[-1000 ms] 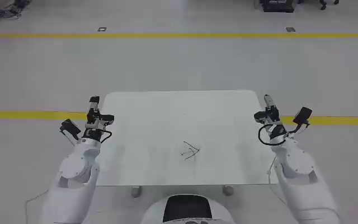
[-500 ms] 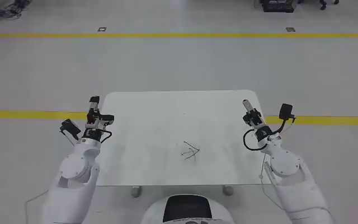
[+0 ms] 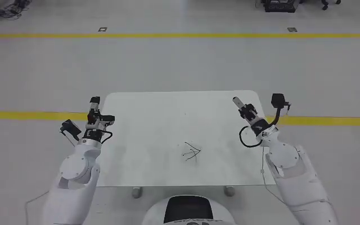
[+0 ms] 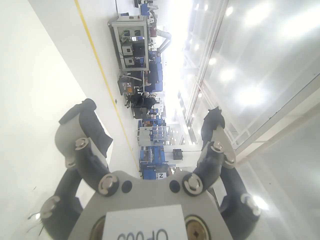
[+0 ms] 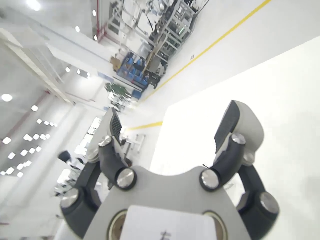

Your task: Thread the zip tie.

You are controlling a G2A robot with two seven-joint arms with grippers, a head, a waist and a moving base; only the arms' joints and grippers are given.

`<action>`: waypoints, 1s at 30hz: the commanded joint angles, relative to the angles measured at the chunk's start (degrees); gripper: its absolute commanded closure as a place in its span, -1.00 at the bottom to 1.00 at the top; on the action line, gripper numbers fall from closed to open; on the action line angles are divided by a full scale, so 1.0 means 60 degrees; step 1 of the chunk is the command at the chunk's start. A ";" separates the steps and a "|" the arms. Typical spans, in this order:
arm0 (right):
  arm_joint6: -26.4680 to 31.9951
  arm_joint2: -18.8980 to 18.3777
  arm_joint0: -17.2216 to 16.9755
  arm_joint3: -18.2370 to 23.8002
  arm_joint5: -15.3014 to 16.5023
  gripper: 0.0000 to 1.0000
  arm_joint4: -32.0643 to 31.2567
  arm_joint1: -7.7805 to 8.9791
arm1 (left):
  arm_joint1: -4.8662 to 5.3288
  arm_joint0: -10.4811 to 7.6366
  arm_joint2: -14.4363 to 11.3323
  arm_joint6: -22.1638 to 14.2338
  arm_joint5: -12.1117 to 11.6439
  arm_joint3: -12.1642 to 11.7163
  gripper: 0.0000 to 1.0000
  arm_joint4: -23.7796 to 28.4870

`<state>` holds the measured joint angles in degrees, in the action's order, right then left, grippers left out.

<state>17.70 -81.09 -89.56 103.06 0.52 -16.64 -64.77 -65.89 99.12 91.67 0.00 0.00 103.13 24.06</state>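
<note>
- Black, thin plastic zip tie (image 3: 192,152) lies flat on the white rounded table (image 3: 157,118), in the middle part and nearer to the robot's side. Nothing touches it.
- Its strands look crossed over each other, and I cannot tell whether it is one bent tie or several. A pinch at the crossing could take two strands together, and then the tail would not be free for threading.
- It is very thin and lies against the table top. Wide finger pads may slide over it, or push it along the surface instead of lifting it.
- The head with its slot is too small to make out from above. If the tail comes at a wrong angle, I judge it will bend or miss the slot.
- The right gripper (image 3: 239,103) hangs over the far right part of the table, well apart from the tie, its two fingers spread wide.
- The left gripper (image 3: 94,101) is just beside the table's left edge, also spread wide and holding nothing, farther from the tie.
- Both arms have a long way to the tie. If they arrive together at such a small thing, their fingers could knock each other.
</note>
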 commanded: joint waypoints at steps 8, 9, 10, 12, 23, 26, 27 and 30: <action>0.2017 0.0897 0.0931 -0.0523 0.1283 -1.00 -0.2316 0.0104 | 0.0000 0.0000 0.0000 0.0000 0.0000 0.0000 -1.00 0.0000; 0.2017 0.0897 0.0931 -0.0523 0.1283 -1.00 -0.2316 0.0104 | 0.0000 0.0000 0.0000 0.0000 0.0000 0.0000 -1.00 0.0000; 0.2017 0.0897 0.0931 -0.0523 0.1283 -1.00 -0.2316 0.0104 | 0.0000 0.0000 0.0000 0.0000 0.0000 0.0000 -1.00 0.0000; 0.2017 0.0897 0.0931 -0.0523 0.1283 -1.00 -0.2316 0.0104 | 0.0000 0.0000 0.0000 0.0000 0.0000 0.0000 -1.00 0.0000; 0.2017 0.0897 0.0931 -0.0523 0.1283 -1.00 -0.2316 0.0104 | 0.0000 0.0000 0.0000 0.0000 0.0000 0.0000 -1.00 0.0000; 0.2017 0.0897 0.0931 -0.0523 0.1283 -1.00 -0.2316 0.0104 | 0.0000 0.0000 0.0000 0.0000 0.0000 0.0000 -1.00 0.0000; 0.2017 0.0897 0.0931 -0.0523 0.1283 -1.00 -0.2316 0.0104 | 0.0000 0.0000 0.0000 0.0000 0.0000 0.0000 -1.00 0.0000; 0.2352 0.0996 0.1123 -0.0414 0.1616 -1.00 -0.2887 0.0138 | 0.0000 0.0000 0.0000 0.0000 0.0000 0.0000 -1.00 0.0000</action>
<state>30.00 -75.54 -83.78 100.10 8.35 -30.72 -64.08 -65.89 99.12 91.67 0.00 0.00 103.13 24.06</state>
